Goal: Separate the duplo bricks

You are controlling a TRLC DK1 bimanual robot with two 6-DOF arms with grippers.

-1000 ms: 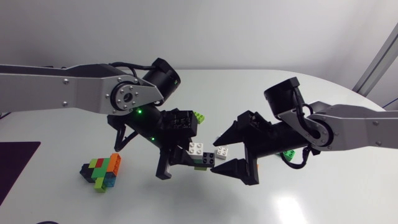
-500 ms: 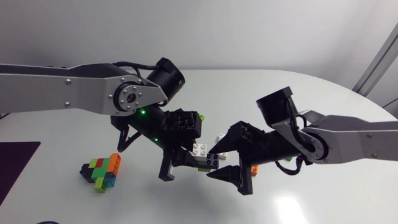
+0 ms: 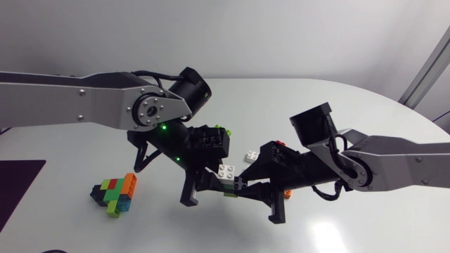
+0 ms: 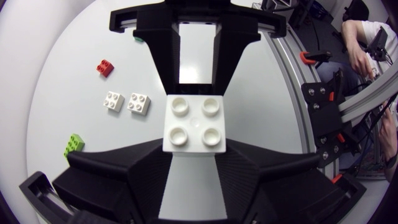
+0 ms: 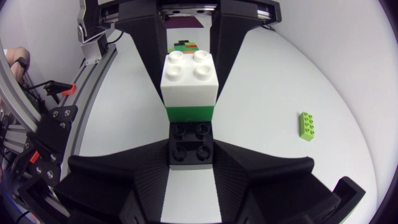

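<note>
Our left gripper (image 4: 194,155) is closed on the white brick (image 4: 194,122). Its fingertips press two opposite sides, and the studs face the wrist camera. Our right gripper (image 5: 193,153) meets it head-on from the other side and is clamped narrow on the black brick (image 5: 192,144) at the far end of the same short stack. A green brick (image 5: 190,112) sits sandwiched between the black and the white, touching both, so the three are joined in one piece. We hold this stack between the two grippers over the middle of the table (image 3: 351,98). Our left arm (image 3: 77,105) comes in from the left and our right arm (image 3: 401,158) from the right.

A multicoloured cluster of bricks (image 3: 116,195) lies on the table well apart from the stack, on our left side. Beyond the held stack, in the left wrist view, we see two loose white bricks (image 4: 138,104) lying just beside each other. A red brick (image 4: 104,67) lies near them and a lime brick (image 4: 73,144) a little off to the side. An orange brick (image 3: 288,191) peeks out from under our right gripper, mostly hidden
</note>
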